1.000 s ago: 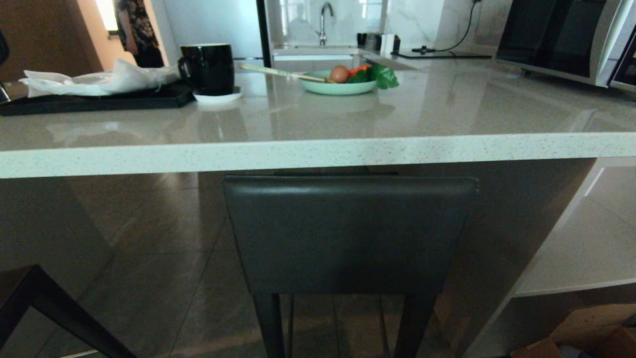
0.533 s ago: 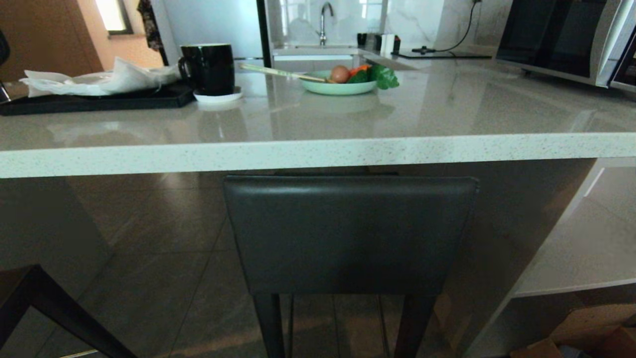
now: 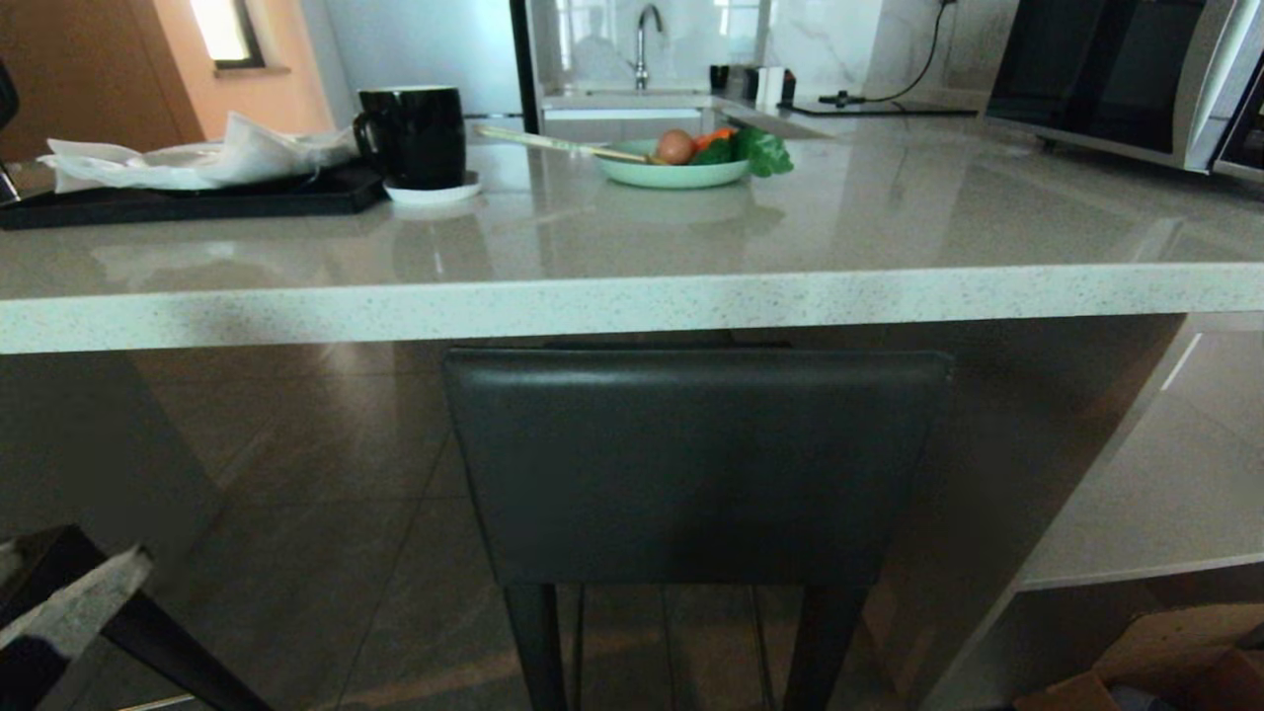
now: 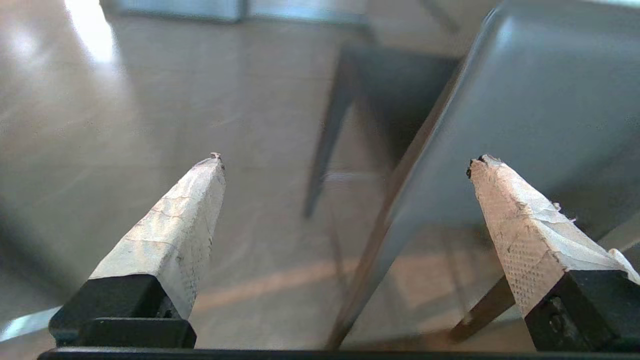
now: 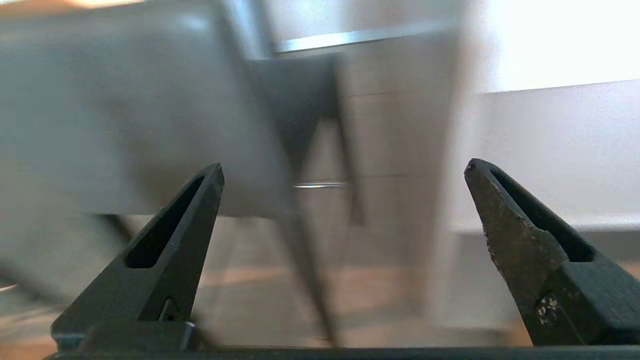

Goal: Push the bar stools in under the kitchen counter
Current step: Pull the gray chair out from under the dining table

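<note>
You are facing bar stool point(image 3: 696, 464), backrest sitting just below kitchen counter point(image 3: 632, 301) front edge, not yet tucked under. Left gripper point(image 4: 345, 165) and right gripper point(image 5: 342, 172) hanging beside backrest, fingers spread, gripping nothing. Push remaining; second stool partly visible at lower left.

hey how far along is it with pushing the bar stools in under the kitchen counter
Done: nothing clearly; the dark-grey leather-backed bar stool stands with its backrest out in front of the pale speckled stone kitchen counter. In hand: the left gripper and right gripper are both open and empty, facing the backrest. Left: pushing this stool in, then the dark stool partly visible at lower left.
</note>
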Robot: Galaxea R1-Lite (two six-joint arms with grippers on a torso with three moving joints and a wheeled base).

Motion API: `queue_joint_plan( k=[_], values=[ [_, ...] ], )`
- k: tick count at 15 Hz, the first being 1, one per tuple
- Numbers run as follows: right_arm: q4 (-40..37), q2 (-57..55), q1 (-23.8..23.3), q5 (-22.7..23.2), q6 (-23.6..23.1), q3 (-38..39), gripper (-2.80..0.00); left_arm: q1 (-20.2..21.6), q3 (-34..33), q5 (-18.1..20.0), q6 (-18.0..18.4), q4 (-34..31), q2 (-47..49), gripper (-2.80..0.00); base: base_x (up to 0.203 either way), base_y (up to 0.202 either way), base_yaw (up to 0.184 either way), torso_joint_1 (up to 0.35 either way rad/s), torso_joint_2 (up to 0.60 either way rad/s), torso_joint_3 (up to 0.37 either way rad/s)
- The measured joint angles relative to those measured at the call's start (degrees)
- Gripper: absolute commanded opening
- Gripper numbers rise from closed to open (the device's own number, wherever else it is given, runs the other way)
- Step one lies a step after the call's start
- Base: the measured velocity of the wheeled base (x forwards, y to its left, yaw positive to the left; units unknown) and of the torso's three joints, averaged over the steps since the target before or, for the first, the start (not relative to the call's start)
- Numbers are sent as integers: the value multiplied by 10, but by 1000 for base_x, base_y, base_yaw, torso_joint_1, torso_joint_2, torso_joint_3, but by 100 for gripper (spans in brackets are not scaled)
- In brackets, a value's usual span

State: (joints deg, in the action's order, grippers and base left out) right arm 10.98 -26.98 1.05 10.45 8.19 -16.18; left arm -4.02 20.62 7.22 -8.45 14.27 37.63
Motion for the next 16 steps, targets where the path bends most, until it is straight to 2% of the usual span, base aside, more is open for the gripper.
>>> queue_joint_plan(
  k=[2, 3, 5, 9, 11, 13, 16],
  values=[
    [37, -61, 5, 58, 7, -5, 0, -6, -13, 35, -3, 105, 66, 0, 0, 0, 0, 0, 0, 0],
    [52, -87, 8, 83, 8, -7, 0, -7, -18, 52, -4, 132, 93, 0, 0, 0, 0, 0, 0, 0],
    [91, -128, 11, 131, 10, -7, 0, -7, -26, 96, -5, 143, 123, 0, 0, 0, 0, 0, 0, 0],
    [177, -207, 13, 235, 21, 15, 0, -4, -51, 239, 12, 147, 148, 0, 0, 0, 0, 0, 0, 0],
    [246, -260, 13, 270, 31, 25, 0, -1, -55, 281, 12, 171, 177, 0, 0, 0, 0, 0, 0, 0],
    [335, -327, 13, 304, 35, 38, 0, 10, -62, 310, 6, 243, 230, 0, 0, 0, 0, 0, 0, 0],
    [476, -434, 14, 343, 37, 51, 0, 41, -79, 372, -12, 412, 341, 0, 0, 0, 0, 0, 0, 0]
  ],
)
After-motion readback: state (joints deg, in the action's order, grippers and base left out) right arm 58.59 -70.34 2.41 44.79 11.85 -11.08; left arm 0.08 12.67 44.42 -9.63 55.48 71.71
